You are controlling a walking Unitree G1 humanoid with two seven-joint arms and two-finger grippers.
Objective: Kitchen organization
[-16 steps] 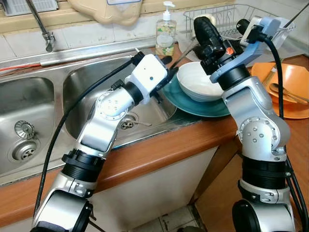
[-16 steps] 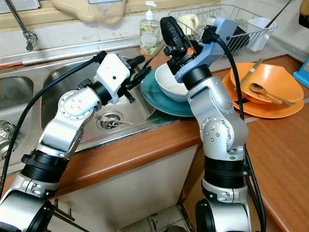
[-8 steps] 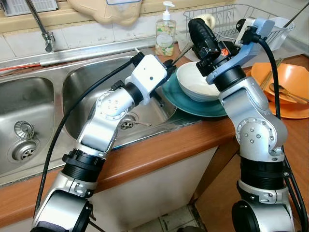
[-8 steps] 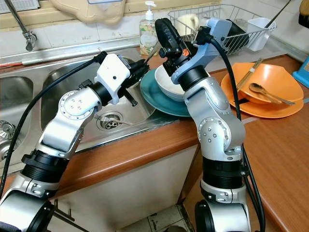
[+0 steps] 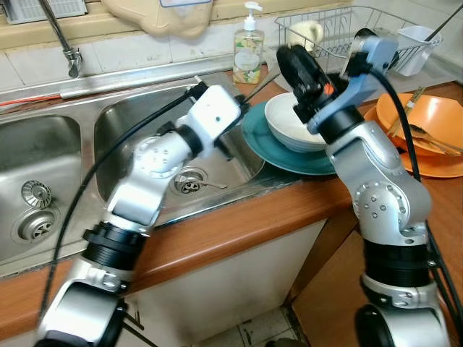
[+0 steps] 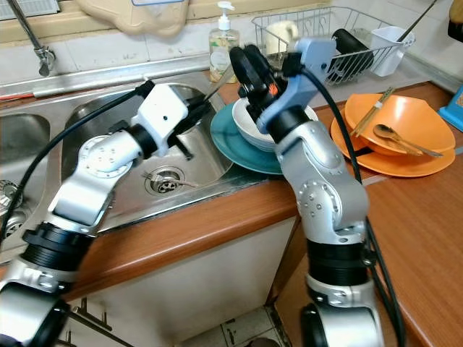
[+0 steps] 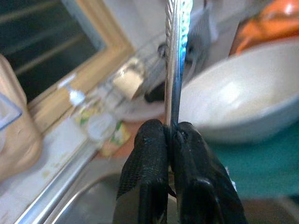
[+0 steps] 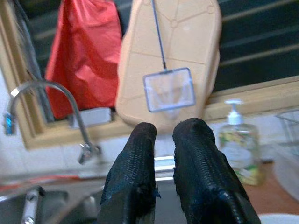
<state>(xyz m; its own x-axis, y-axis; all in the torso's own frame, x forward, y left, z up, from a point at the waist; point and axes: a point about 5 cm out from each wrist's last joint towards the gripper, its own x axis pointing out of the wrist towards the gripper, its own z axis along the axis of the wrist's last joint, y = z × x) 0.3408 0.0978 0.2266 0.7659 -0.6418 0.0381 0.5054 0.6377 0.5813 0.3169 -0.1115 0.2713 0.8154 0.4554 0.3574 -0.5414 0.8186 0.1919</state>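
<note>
My left gripper is shut on the thin handle of a shiny metal utensil. It hangs at the sink's right rim, beside a teal plate, and the utensil slants up toward the soap bottle. A white bowl sits on that plate. My right gripper is raised just above the bowl's back rim, pointing up and left. Its fingers stand close together with nothing between them.
A double steel sink with a faucet lies to the left. A soap bottle stands behind the plate. A wire dish rack and a white cup are at the back right. Orange plates hold a spoon and chopsticks.
My right gripper has swung left and a little lower, over the bowl. My left arm has drawn back slightly to the left, still holding the utensil.
</note>
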